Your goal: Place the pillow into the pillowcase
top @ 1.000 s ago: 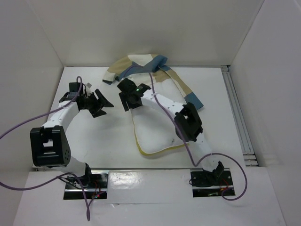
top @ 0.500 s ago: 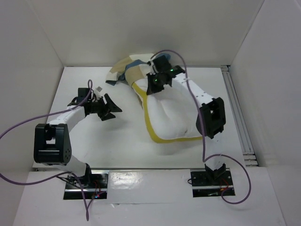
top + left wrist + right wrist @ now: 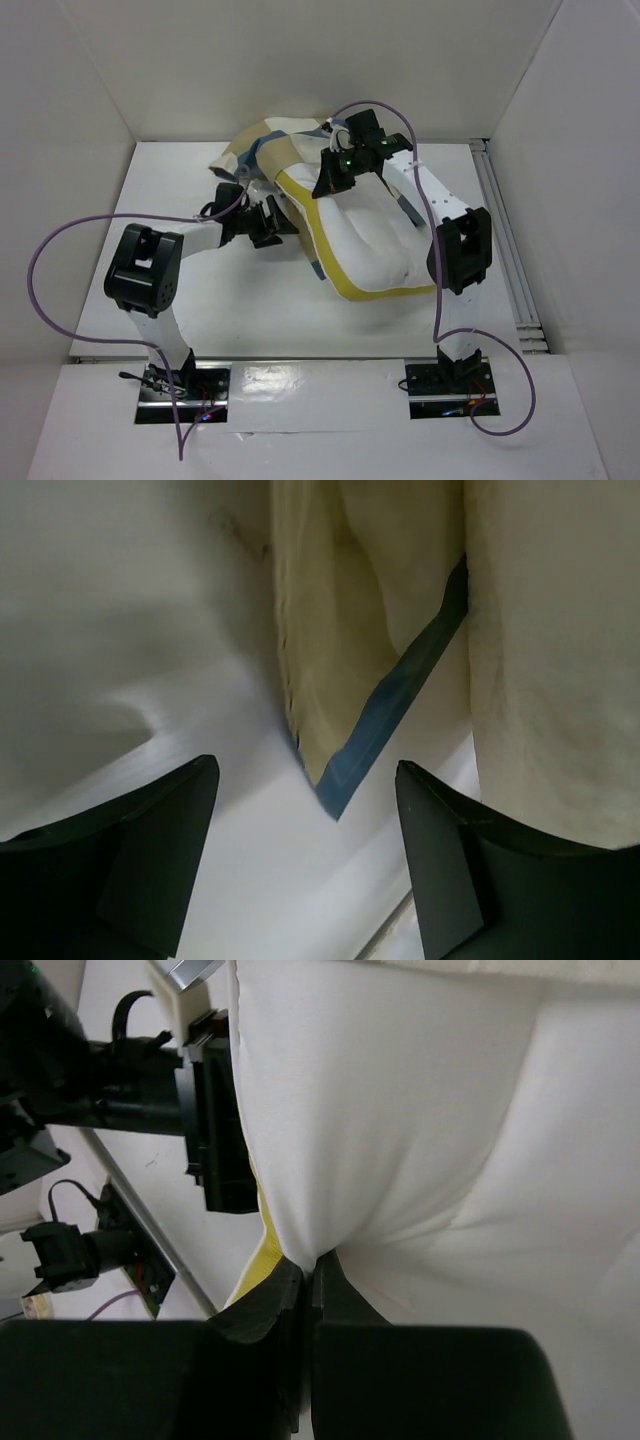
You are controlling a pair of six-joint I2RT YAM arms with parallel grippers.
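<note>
My right gripper (image 3: pixel 310 1272) is clamped on the pillow (image 3: pixel 375 235). Left gripper (image 3: pixel 305 780) is apart, pillowcase (image 3: pixel 350 670) edge just ahead of it. Insertion barely started; most of the pillow is outside.

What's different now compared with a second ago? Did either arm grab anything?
The right gripper closed on the pillow and dragged it toward the back right, up against the pillowcase. The left gripper swung right toward the pillowcase's near edge, open and holding nothing. The pillowcase stayed bunched at the back.
</note>
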